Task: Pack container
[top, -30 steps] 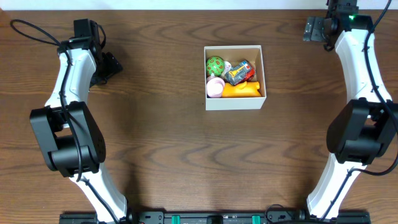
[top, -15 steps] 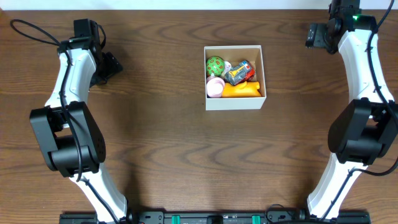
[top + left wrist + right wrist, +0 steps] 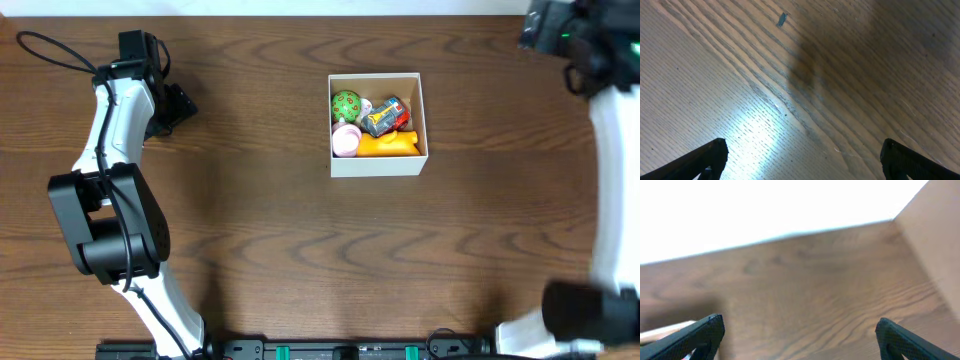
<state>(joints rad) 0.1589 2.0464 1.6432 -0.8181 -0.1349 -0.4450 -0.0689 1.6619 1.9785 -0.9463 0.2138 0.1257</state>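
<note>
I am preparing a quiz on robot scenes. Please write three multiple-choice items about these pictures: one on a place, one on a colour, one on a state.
1. Where in the container does the orange toy lie?
A. along the wall nearest the arms' bases
B. along the far wall
C. outside it

2. What colour is the dotted ball?
A. red
B. green
C. blue

3. How does the left gripper stand?
A. shut on a toy
B. shut on the container's wall
C. open, holding nothing

Answers:
1 A: it lies against the near wall.
2 B: it is green with pale dots.
3 C: its jaws stand wide apart over the table, with nothing between them.
</note>
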